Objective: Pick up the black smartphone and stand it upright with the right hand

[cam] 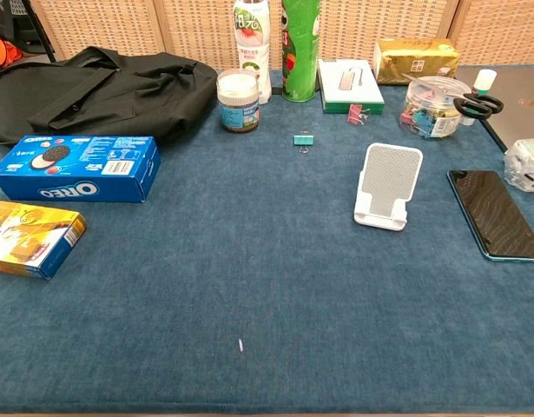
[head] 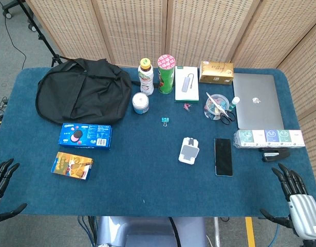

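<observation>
The phone (head: 223, 156) lies flat on the tabletop (head: 147, 180), just right of the stand (head: 188, 151). Behind it sits a tub (head: 216, 107) with scissors (head: 227, 116) across it, and the laptop (head: 256, 101) lies to the right. Along the back stand a bottle (head: 145, 76), a can (head: 166, 73), and two boxes (head: 186, 83) (head: 216, 72). A jar (head: 141, 103) sits before the bottle, a clip (head: 165, 121) nearer centre. The bag (head: 83, 90) lies back left, a biscuit box (head: 85, 136) before it and a snack box (head: 72, 165) nearer still. Each robot hand, left (head: 1, 190) and right (head: 296, 200), hangs at a near corner.
</observation>
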{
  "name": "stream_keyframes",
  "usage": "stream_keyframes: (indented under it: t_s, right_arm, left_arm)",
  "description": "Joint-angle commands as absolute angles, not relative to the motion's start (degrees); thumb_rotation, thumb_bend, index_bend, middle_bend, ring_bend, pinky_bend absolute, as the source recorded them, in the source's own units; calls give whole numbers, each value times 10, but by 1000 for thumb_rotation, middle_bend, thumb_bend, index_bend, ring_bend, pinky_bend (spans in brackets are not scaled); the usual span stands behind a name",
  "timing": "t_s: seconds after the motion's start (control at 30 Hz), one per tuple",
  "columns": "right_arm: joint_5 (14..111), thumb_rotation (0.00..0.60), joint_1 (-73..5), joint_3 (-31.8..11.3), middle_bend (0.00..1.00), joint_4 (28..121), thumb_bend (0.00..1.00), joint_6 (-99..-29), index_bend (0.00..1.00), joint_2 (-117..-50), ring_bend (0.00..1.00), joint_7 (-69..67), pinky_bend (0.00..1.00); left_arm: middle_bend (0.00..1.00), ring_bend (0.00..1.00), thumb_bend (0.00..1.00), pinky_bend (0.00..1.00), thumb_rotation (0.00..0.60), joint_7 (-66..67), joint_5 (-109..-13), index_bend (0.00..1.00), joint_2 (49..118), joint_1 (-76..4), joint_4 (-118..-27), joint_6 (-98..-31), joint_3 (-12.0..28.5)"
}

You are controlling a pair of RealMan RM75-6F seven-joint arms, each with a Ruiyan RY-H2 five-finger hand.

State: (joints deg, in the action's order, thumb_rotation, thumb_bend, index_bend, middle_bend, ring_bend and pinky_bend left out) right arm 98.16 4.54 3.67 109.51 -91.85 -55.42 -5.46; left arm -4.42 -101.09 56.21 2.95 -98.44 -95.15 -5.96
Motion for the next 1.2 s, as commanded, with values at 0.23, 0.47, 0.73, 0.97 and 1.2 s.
stream_keyframes:
  t_s: [0.23,0.47,0.73,0.97,1.2]
  right_arm:
    - [992,600,40,43,0,1091,0,-903,0,-559,0,-37,0]
    - [979,600,-4,22,0,1066,0,-850,0,-559,0,-37,0]
    - [915,600,-127,-15,0,1069,0,-665,0,-515,0,-81,0]
    - [867,600,-219,-37,0,1010,0,-529,0,-538,0,-53,0]
    - [813,600,-285,-48,0,962,0,-437,0,-572,0,11,0]
  left_arm:
    - [0,0,0,0,600,-50,-1009,0,559,24,-986,-940,-61]
    - [0,0,0,0,600,-53,-1007,0,558,25,-987,-942,-59]
    - [0,0,0,0,600,-51,-989,0,556,18,-997,-928,-52]
    - [0,0,0,0,600,-48,-970,0,555,10,-1003,-906,-47]
    - [0,0,0,0,600,-37,-958,0,558,4,-1009,-892,-44]
